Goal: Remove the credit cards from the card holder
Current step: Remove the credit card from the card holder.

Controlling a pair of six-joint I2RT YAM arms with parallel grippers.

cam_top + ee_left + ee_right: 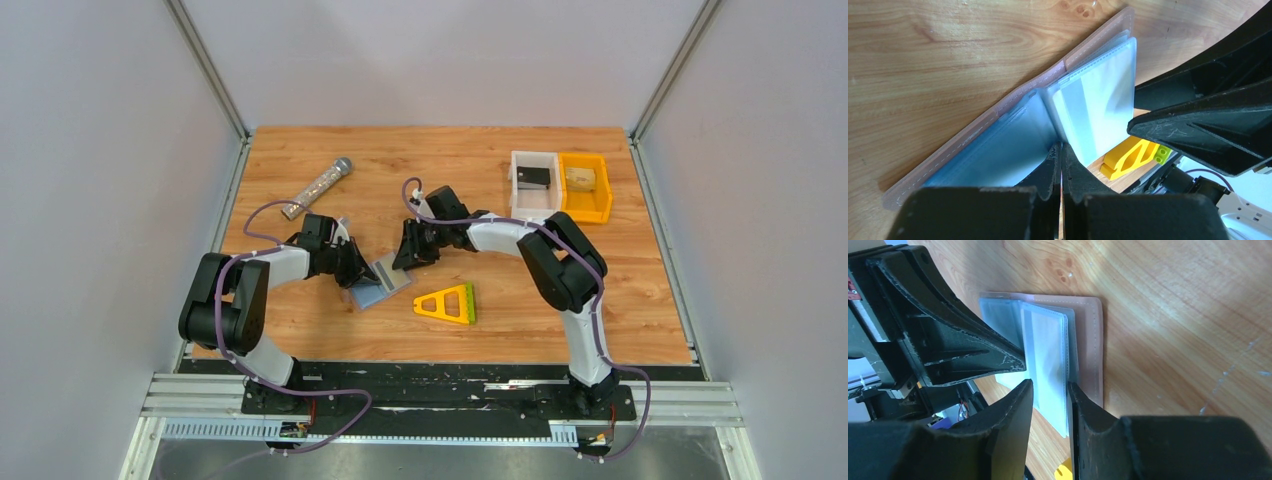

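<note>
While the card holder (383,281) was pinned by the closed left gripper (1062,148), a sleeve (1048,347) was straddled by the right gripper (1050,388). Jaws part-open, nothing gripped.

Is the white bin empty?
No: a dark block lies inside the white bin.

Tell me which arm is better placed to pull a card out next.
Probably right. The right gripper is open with a clear sleeve of the card holder between its fingers; the left gripper is shut at the fold.
</note>
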